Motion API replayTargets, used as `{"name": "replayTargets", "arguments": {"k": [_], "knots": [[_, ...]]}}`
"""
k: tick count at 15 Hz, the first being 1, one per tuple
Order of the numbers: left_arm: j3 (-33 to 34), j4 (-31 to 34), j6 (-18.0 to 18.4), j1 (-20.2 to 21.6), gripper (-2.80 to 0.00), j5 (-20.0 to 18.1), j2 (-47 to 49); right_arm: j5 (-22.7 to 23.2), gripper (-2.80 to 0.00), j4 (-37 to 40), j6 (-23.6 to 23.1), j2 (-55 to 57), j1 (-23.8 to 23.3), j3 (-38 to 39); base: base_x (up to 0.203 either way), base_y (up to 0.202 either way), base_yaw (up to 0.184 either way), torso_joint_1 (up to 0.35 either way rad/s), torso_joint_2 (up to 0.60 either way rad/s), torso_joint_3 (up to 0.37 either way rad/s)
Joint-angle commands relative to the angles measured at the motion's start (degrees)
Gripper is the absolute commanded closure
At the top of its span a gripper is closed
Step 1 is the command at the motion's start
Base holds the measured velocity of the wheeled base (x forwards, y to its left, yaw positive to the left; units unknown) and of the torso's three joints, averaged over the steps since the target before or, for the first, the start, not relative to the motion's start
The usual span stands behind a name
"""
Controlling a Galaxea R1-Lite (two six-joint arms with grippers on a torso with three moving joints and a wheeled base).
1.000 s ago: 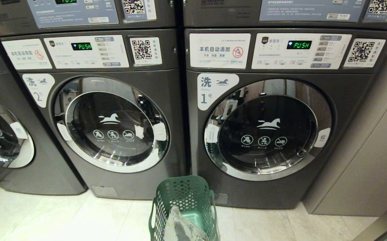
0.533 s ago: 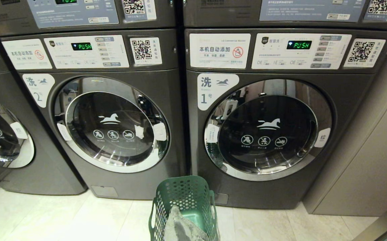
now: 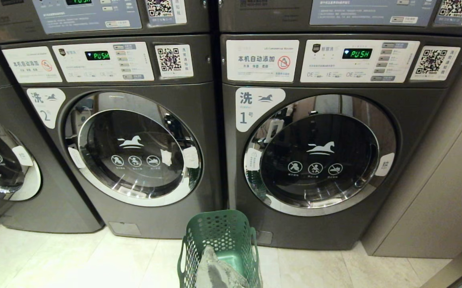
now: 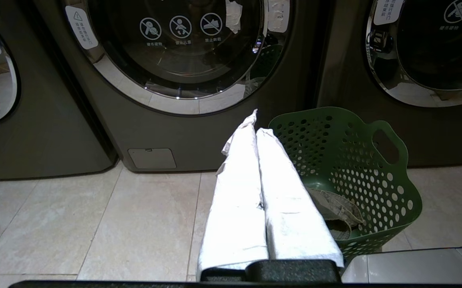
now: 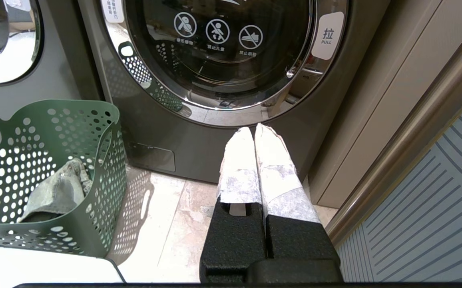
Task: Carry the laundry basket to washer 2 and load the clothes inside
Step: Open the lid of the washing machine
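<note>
A pale tiled floor (image 3: 95,260) runs under dark grey washers. The dark green plastic basket with round holes (image 3: 219,236) stands near, between the washer marked 2 (image 3: 131,148) and the washer marked 1 (image 3: 319,152). A grey-green wrinkled cloth (image 3: 217,272) lies inside. The left gripper (image 4: 255,120) and right gripper (image 5: 253,130) are pressed together, holding nothing

Washer w/ the "1" label (image 3: 315,160) stands on the right, dark grey, round chrome-rimmed door shut, white horse logo on the glass, "PUSH" lit green on its panel (image 3: 357,53). QR sticker (image 3: 433,62) at the panel's right end. A white "PULL" tab (image 5: 327,35) sits on the door rim. Third washer (image 3: 3,160) only partly in view at far left, door shut. Beige wall panel (image 3: 447,192) right next to no. 1. Pale tiled floor (image 3: 75,260) in front.
</note>
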Motion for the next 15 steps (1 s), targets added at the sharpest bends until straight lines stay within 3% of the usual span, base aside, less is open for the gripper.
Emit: {"name": "replayTargets", "arguments": {"k": [1, 10, 15], "knots": [[0.1, 0.0, 0.0, 0.0, 0.00, 0.1, -0.1, 0.1, 0.00, 0.0, -0.2, 0.0, 0.0, 0.0, 0.000, 0.000, 0.000, 0.000, 0.00, 0.000], [0.1, 0.0, 0.0, 0.0, 0.00, 0.1, -0.1, 0.0, 0.00, 0.1, -0.2, 0.0, 0.0, 0.0, 0.000, 0.000, 0.000, 0.000, 0.00, 0.000], [0.1, 0.0, 0.0, 0.0, 0.00, 0.1, -0.1, 0.0, 0.00, 0.0, -0.6, 0.0, 0.0, 0.0, 0.000, 0.000, 0.000, 0.002, 0.00, -0.146]]}}
